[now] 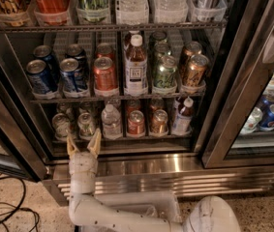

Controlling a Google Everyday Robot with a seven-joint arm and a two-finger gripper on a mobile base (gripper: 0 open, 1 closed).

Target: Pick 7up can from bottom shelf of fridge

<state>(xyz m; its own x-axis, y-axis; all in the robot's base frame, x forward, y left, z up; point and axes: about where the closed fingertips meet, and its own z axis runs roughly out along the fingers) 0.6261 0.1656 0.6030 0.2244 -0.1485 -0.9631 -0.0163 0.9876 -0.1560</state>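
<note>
One pale silvery 7up can [85,124], bottom shelf [122,139], gripper [83,143] just below, jaws spread, empty.

Cream gripper [83,143] (near pale-green 7up can [85,124])

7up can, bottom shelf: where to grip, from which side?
Grip the 7up can across its mid-body, straight in from the front: it stands upright at the front of the bottom shelf, another can and a bottle close beside it. The gripper sits just below it, jaws open.
</note>
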